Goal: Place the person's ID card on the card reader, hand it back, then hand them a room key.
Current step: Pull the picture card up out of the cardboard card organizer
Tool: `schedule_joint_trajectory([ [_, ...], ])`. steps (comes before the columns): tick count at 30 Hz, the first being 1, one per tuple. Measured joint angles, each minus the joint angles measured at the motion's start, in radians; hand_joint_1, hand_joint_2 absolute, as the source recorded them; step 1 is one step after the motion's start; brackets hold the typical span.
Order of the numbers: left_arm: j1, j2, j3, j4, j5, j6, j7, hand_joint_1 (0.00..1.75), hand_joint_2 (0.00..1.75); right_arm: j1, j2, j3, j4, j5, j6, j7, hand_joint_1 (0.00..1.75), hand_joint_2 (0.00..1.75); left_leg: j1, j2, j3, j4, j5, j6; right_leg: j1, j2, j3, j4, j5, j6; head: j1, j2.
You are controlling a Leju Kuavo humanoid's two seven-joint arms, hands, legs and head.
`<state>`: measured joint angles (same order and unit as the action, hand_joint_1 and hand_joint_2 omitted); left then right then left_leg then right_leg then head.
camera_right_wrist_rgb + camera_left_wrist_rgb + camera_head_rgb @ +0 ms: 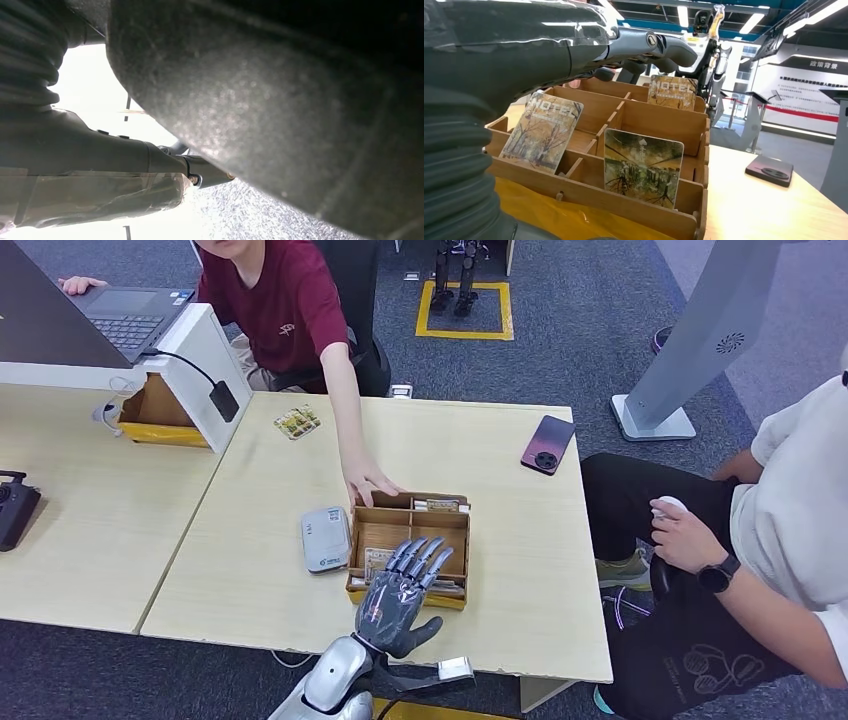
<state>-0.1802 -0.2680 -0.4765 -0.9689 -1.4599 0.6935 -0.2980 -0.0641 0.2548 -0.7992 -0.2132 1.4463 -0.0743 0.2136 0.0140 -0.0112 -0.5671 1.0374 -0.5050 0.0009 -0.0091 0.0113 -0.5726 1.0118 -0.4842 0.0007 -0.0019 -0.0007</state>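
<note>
**Robot hand poised over key-card box as guest waits at the desk**

The robot's left hand (402, 592) hovers above the near edge of a wooden card box (455, 530) on the pale desk (250, 570), its fingers spread apart and holding nothing. Several hotel-branded room key cards (543, 131) stand upright in the box's compartments, as the left wrist view shows. The white card reader (326, 538) lies just beside the box, on the side toward the laptop, with no card visible on top of it. A person in a dark red shirt (280, 300) sits across the desk from the robot, one hand (368, 483) resting at the far corner of the box. A dark phone (547, 444) lies well apart from the box, toward the desk's far edge. The right hand (95, 195) is seen very close up in its wrist view; its state cannot be told. No ID card can be made out, so the reading and return steps appear to be over, and picking a key and passing it across looks to be what remains.
</note>
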Motion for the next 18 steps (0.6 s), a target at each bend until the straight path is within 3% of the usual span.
schedule_joint_trajectory([
  [18,-0.061,0.002,0.001,0.083,0.034,0.000,-0.023,0.00,1.75,-0.003,0.000,0.000,0.000,0.011,0.007,0.004,0.00,1.75,0.000,0.000,0.000,0.000,0.000,0.000,0.000,0.000,0.001,0.000,0.000,0.000,0.000,0.000],
])
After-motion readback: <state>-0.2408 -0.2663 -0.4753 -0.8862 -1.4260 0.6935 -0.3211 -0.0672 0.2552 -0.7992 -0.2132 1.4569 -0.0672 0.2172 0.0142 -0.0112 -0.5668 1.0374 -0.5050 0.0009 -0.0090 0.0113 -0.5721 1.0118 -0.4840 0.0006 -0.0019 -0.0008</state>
